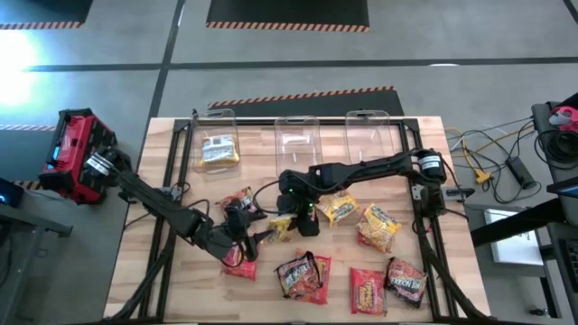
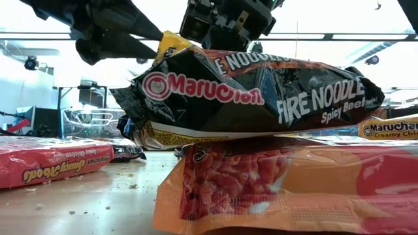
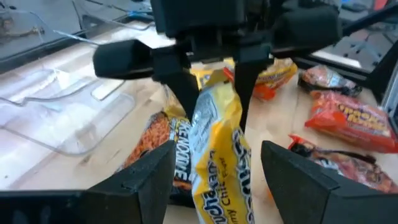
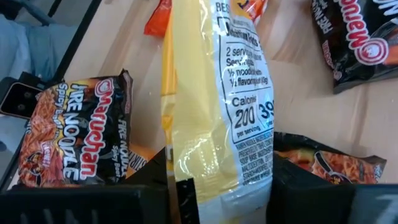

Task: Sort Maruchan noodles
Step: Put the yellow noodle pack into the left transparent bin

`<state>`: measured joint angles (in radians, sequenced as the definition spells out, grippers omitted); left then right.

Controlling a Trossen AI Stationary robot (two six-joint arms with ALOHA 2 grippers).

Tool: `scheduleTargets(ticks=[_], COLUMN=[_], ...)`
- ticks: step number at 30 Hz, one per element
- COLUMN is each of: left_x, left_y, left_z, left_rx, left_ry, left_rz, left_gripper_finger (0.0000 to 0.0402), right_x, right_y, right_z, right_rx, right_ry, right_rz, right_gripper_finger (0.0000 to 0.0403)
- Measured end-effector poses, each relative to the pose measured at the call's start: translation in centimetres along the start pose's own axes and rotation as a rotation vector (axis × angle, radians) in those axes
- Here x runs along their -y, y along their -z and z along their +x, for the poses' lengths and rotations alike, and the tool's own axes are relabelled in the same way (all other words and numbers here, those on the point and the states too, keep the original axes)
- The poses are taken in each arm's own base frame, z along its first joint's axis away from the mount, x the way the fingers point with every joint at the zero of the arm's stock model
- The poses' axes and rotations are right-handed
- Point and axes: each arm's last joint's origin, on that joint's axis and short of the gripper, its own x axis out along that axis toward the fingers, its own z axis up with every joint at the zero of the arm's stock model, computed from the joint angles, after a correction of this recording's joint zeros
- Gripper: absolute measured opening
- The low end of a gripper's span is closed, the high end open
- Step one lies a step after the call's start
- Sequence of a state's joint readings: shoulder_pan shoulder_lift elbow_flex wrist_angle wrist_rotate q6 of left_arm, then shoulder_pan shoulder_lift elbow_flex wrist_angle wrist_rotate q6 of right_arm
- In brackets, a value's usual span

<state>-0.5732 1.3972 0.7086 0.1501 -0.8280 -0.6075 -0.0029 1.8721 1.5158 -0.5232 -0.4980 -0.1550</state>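
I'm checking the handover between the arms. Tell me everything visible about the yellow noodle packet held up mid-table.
The yellow noodle packet is a crinkly, glossy plastic pouch with Maruchan lettering and a white nutrition panel. It is held upright above the table, lifted clear of the packets lying below. The right gripper pinches its lower end. The left gripper stands open with a finger on either side of its upper half, not visibly pressing it.

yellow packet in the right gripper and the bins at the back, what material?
Yellow packet: thin glossy plastic film, by the glare and creases. Right gripper is shut on it. Bins: clear rigid plastic, seemingly; wood shows through. Tabletop: light wood, visible grain.
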Motion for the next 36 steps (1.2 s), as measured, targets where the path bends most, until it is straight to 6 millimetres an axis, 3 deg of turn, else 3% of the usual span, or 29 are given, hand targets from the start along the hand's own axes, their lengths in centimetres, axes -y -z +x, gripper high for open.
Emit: scheduleTargets(ticks=[27, 31, 36], left_x=[0.0, 0.0, -0.3], left_y=[0.7, 0.7, 0.6], left_z=[0.3, 0.4, 0.7], left_rx=[-0.066, -0.069, -0.083], left_ry=[0.029, 0.028, 0.024], left_rz=[-0.088, -0.105, -0.107], left_gripper_finger=[0.0219, 0.0202, 0.0151], right_x=[-0.2, -0.3, -0.6], right_y=[-1.9, -2.2, -2.2], right_z=[-0.8, -0.8, -0.6], right_rx=[0.164, 0.189, 0.187], right_ry=[0.03, 0.033, 0.022], right_rz=[-0.144, -0.161, -0.13], right_gripper_finger=[0.0111, 0.0111, 0.0129])
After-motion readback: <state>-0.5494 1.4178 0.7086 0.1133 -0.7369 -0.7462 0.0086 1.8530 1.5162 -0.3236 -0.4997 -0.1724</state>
